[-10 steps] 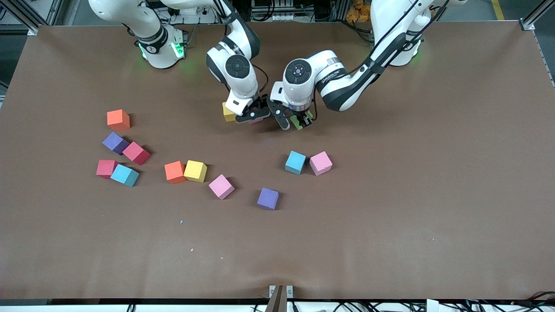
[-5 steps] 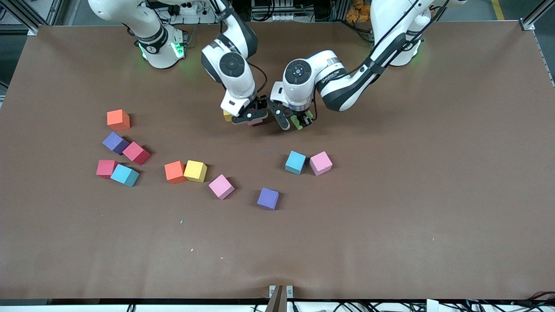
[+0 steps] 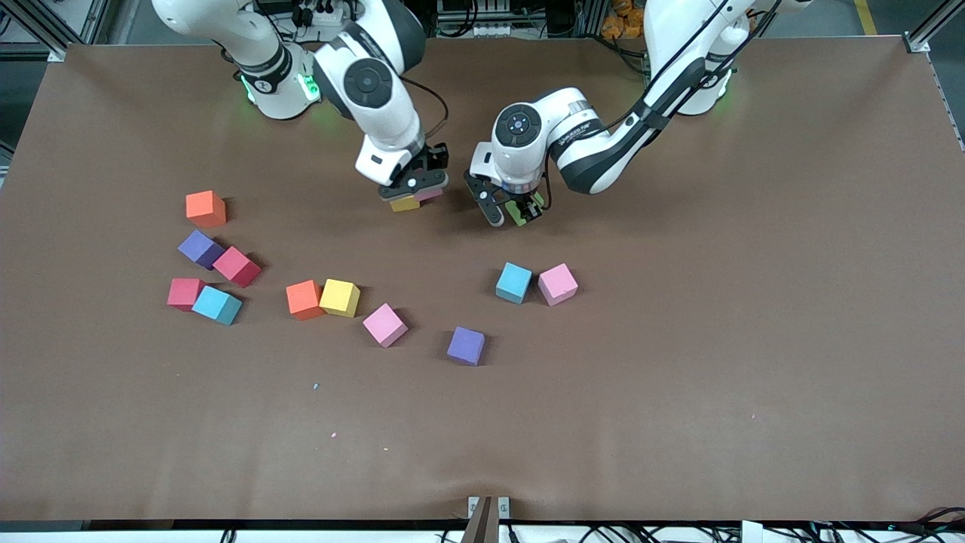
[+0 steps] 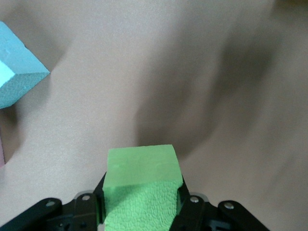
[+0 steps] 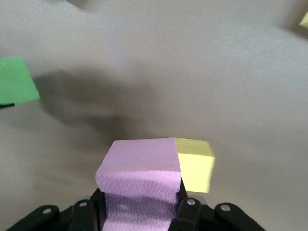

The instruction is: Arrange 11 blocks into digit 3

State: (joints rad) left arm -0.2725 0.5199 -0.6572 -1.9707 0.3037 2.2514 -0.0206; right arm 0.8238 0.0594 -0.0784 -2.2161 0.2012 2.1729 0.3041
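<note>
Blocks for the digit 3 lie mostly loose in the lower-middle of the front view: nearest the camera a purple block [image 3: 466,345] and a pink block [image 3: 384,324], then a blue block [image 3: 514,283] beside another pink one [image 3: 558,283], with a cluster at centre left of the frame. No figure is laid yet. Higher in the frame, the left gripper [image 3: 519,212] is clamped on a green block [image 4: 140,185], and the right gripper [image 3: 413,190] is clamped on a lilac block [image 5: 139,183] right over a yellow block [image 5: 195,166]. Lowering there could nudge the yellow block askew, and the two grippers sit close enough to collide.
</note>
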